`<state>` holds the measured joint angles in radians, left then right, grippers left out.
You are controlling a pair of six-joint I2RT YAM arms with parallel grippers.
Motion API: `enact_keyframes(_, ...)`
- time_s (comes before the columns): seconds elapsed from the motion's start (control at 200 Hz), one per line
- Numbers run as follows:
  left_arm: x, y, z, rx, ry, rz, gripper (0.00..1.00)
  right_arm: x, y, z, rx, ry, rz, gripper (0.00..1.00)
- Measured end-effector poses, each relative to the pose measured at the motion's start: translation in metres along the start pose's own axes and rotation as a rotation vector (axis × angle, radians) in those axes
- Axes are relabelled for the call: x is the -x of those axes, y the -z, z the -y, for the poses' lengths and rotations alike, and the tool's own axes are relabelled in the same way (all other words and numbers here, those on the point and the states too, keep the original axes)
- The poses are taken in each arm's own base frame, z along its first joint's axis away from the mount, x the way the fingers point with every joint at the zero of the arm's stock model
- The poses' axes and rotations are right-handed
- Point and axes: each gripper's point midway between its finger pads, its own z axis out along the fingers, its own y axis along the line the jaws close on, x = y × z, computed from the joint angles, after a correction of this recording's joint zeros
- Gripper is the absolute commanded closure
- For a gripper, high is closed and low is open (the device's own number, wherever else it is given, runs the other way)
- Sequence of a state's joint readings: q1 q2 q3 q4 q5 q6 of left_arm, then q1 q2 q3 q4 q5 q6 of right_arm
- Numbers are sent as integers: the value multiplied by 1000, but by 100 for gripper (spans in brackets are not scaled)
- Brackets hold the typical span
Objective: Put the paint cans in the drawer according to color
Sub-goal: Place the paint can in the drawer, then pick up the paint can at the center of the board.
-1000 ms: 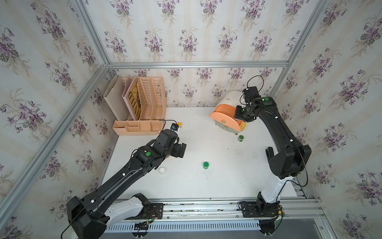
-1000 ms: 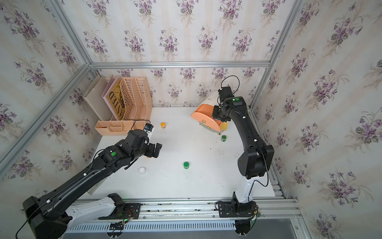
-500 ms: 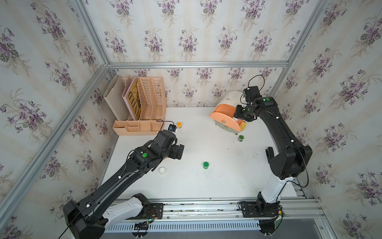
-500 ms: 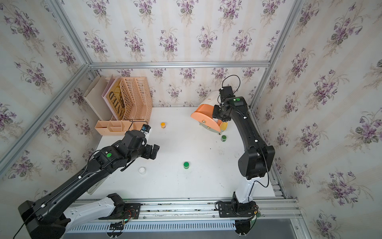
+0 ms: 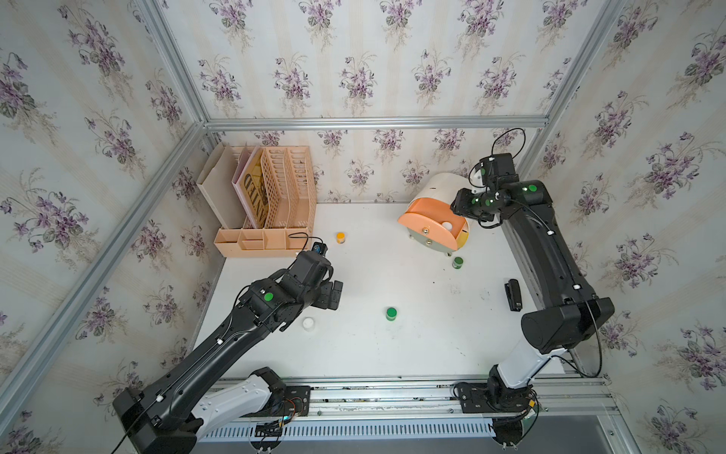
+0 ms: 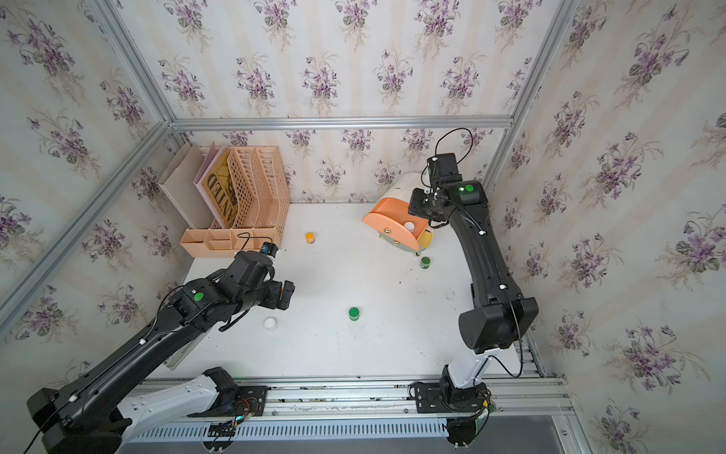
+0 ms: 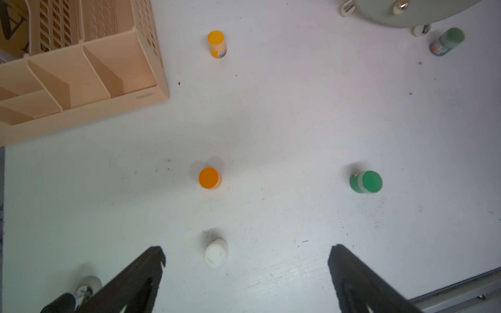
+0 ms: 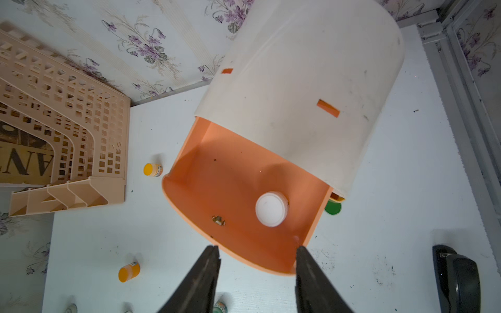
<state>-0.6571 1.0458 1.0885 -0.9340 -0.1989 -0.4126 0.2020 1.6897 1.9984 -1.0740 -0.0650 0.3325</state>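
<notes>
White-lidded round pot (image 8: 271,208) sits in smooth peach drawer (image 8: 230,168); left gripper (image 7: 245,249), right gripper (image 8: 257,248) spread.

Holds the left arm (image 5: 220,346) forward and low, bent at the elbow, with the left gripper (image 5: 332,295) facing down and its fingers (image 7: 146,271) spread very wide, gripping nothing. Holds the right arm (image 5: 550,255) stretched far out, wrist bent, with the right gripper (image 5: 457,204) tipped down, its fingers (image 8: 200,276) a little apart, gripping nothing
</notes>
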Motion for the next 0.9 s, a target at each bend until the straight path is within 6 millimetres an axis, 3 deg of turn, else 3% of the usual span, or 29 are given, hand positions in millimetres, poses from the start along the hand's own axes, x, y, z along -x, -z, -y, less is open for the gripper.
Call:
enact_keyframes(0.135,-36,-15,-13,90,31,-156,1,-3,21,-9,40,26,27,50)
enact_keyframes(0.3,-82,-33,-28,204,83,-341,1,-26,40,-24,105,61,19,50)
enact_keyframes(0.584,-121,-63,-39,263,247,-461,13,-64,45,-22,148,75,-7,50)
enact_keyframes(0.724,-129,-81,-37,251,285,-482,26,-78,41,-19,161,74,-25,50)
enact_keyframes(0.899,-134,-100,-33,240,299,-502,43,-82,40,-19,168,72,-30,50)
